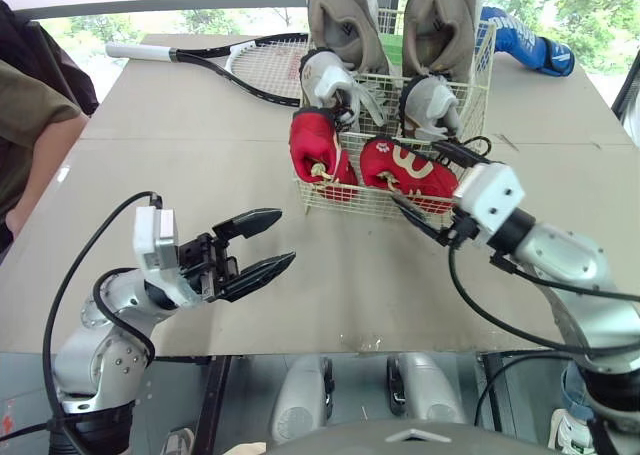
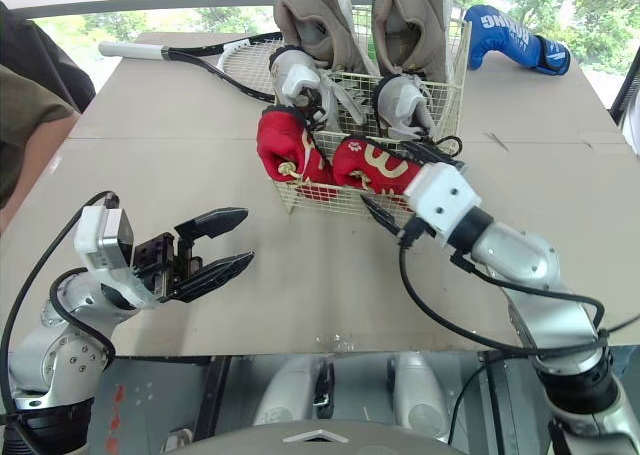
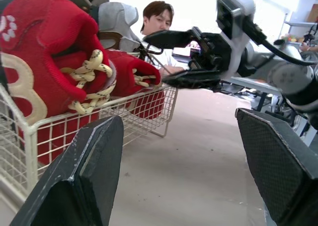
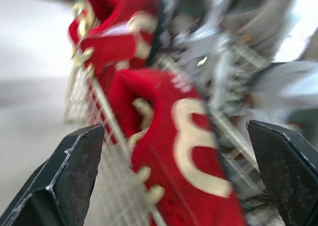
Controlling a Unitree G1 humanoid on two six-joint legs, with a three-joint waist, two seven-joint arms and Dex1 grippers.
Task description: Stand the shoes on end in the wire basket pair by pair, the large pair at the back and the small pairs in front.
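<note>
Two tools gape empty: left tool over bare surface, roomy for moving; right tool at the basket's front corner, just beside the red shoes. Those look light, soft, grippable at heel or collar; laces may snag wire. Behind stand the grey pair, then the large pair.

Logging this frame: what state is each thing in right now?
wire basket: upright on the table, holding three pairs.
large pair: on end at the back.
grey small pair: on end, in the middle.
red small pair: at the front, left shoe on end, right shoe lying over sideways.
left claw: open, empty.
right claw: open, by the red pair, clamping nothing.
tennis racket: lying flat.
blue boxing glove: lying flat.
</note>
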